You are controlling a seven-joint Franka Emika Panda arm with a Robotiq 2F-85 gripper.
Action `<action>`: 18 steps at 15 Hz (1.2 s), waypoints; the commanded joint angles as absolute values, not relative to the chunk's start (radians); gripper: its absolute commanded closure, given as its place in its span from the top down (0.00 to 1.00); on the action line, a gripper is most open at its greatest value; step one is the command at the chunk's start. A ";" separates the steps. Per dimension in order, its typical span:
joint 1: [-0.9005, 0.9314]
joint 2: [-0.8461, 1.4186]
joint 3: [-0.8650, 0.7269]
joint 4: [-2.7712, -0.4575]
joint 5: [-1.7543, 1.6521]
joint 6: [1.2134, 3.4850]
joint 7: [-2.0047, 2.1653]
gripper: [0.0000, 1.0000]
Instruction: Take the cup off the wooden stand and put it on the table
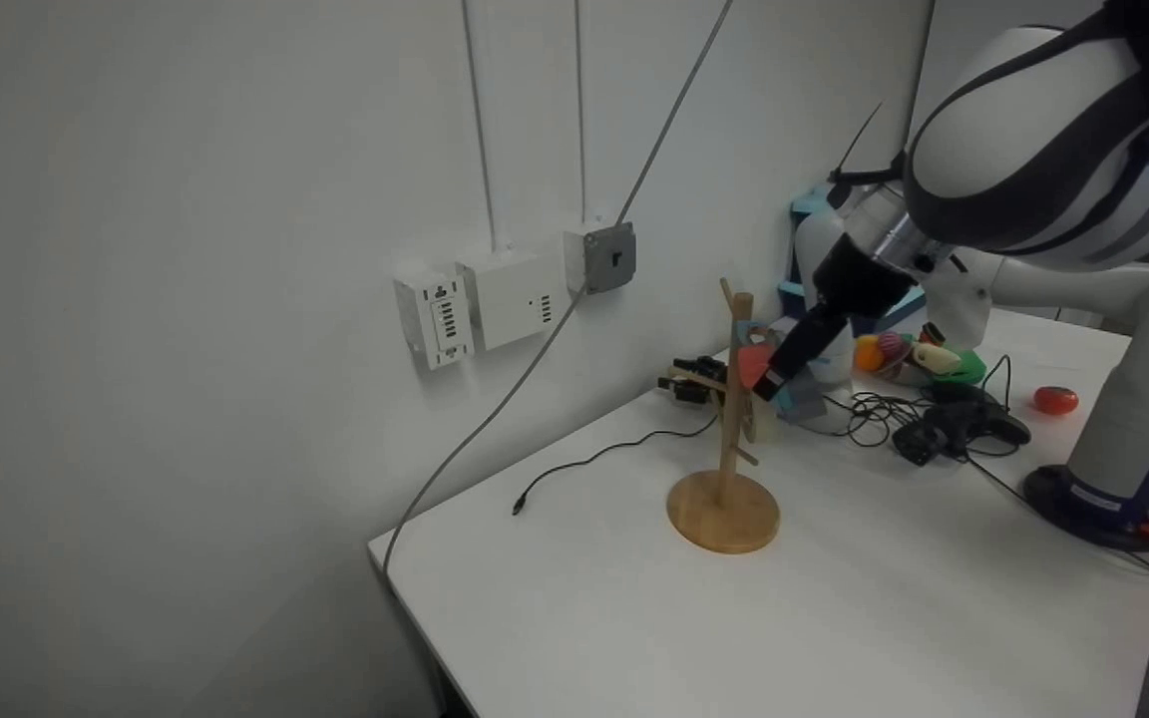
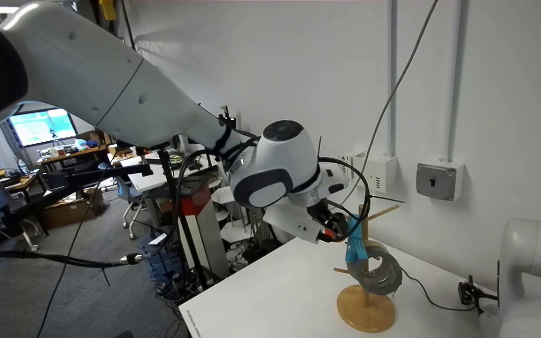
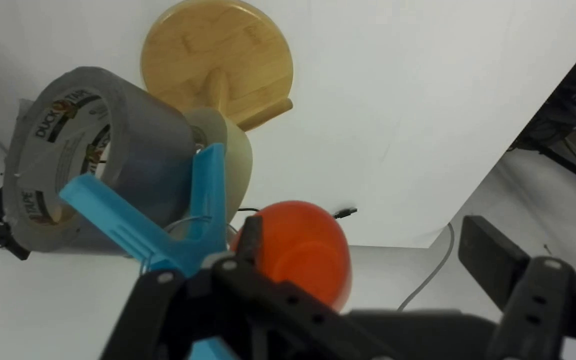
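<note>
The red-orange cup (image 3: 300, 245) shows in the wrist view with its round closed bottom facing the camera. It also shows, small and partly covered, near the stand's upper post in both exterior views (image 1: 755, 364) (image 2: 330, 233). The wooden stand (image 1: 723, 514) is upright on the white table (image 1: 584, 608); its base shows in the wrist view (image 3: 218, 50). My gripper (image 3: 363, 230) is open. Its left finger overlaps the cup's left side; whether it touches cannot be told. The right finger is well apart from the cup. The cup's peg is hidden.
A grey tape roll (image 3: 158, 150) and a light blue forked piece (image 3: 168, 240) hang on the stand beside the cup, close to the left finger. A black cable (image 1: 584, 461), a controller (image 1: 954, 424) and toy food (image 1: 899, 354) lie on the table. The wall stands behind.
</note>
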State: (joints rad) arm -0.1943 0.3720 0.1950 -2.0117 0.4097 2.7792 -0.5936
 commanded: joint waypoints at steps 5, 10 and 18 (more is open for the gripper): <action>-0.233 0.432 0.267 -1.948 0.421 2.844 -0.617 0.92; -0.259 0.437 0.295 -1.946 0.429 2.873 -0.618 0.48; -0.289 0.419 0.322 -1.966 0.461 2.908 -0.637 0.00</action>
